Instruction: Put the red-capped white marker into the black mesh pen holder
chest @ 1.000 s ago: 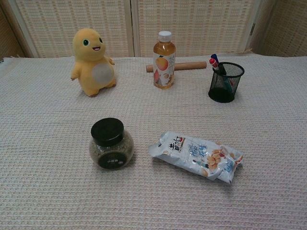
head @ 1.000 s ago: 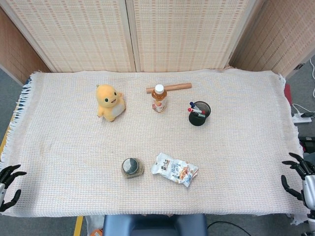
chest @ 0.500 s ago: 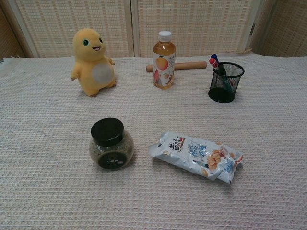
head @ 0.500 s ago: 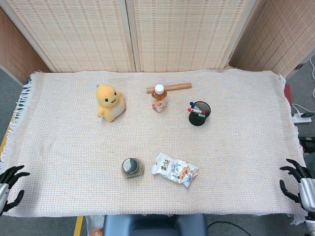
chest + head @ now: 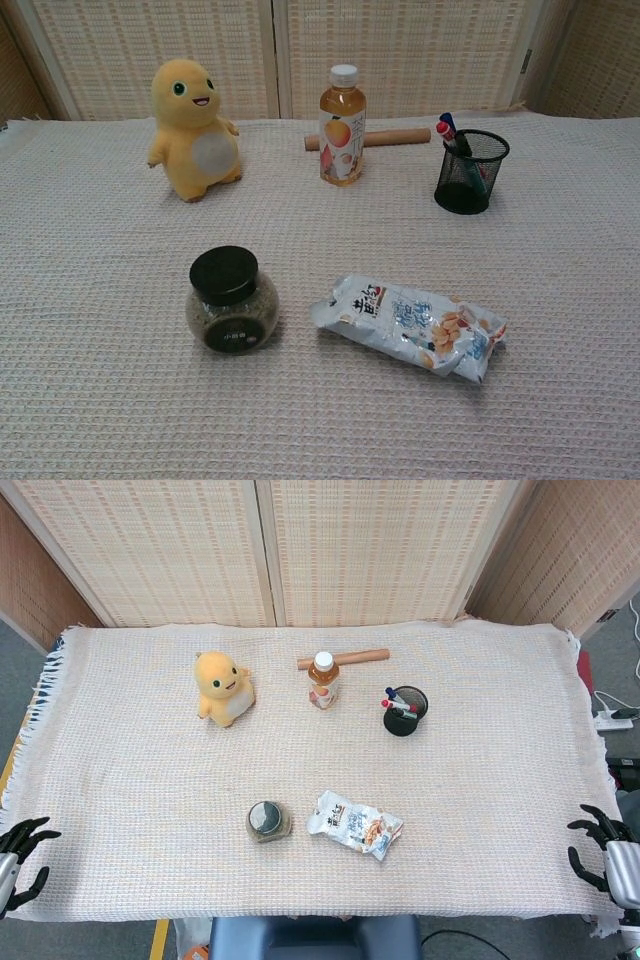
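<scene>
Marker (image 5: pixel 446 135) stands in holder (image 5: pixel 471 172), red cap up, leaning toward 10 o'clock. Your left hand (image 5: pixel 18 858) and right hand (image 5: pixel 604 846) released, fingers spread.

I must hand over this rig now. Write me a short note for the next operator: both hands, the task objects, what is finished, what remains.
Left hand: open, holding nothing, at the near left table edge.
Right hand: open, holding nothing, at the near right table edge.
Red-capped white marker: leaning inside the black mesh pen holder, beside a blue-capped pen.
Done: the marker is in the holder, which stands upright right of the orange tea bottle.
Left: nothing that I can see for this task.
</scene>
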Tool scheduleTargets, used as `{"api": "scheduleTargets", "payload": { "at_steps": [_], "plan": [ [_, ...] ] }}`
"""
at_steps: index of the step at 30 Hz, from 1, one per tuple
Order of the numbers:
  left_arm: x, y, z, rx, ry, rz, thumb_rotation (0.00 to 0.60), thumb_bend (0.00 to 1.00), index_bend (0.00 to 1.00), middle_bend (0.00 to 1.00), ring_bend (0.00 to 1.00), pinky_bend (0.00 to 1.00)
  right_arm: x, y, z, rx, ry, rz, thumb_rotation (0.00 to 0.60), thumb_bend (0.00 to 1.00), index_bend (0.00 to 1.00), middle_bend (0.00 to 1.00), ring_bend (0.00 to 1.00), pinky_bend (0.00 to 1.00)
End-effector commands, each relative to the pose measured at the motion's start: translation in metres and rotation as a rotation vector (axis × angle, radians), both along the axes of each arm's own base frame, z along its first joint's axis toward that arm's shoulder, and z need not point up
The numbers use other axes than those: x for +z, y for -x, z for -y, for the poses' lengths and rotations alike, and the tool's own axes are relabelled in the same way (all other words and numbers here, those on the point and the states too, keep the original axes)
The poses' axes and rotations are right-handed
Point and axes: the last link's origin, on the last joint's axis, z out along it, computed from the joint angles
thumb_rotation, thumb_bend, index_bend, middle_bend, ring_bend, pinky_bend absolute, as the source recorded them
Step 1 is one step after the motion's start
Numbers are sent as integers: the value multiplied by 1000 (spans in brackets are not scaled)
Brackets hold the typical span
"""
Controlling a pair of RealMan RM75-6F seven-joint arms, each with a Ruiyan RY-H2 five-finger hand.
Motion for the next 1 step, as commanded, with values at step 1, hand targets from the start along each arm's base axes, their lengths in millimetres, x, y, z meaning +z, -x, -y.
{"api": "scheduleTargets", "payload": {
  "at_steps": [1],
  "plan": [
    [0,0,0,1,-1,1,600,445,283,93,61,139,1,-2,0,-3,2,28,600,353,392,167,391,233]
  ]
}}
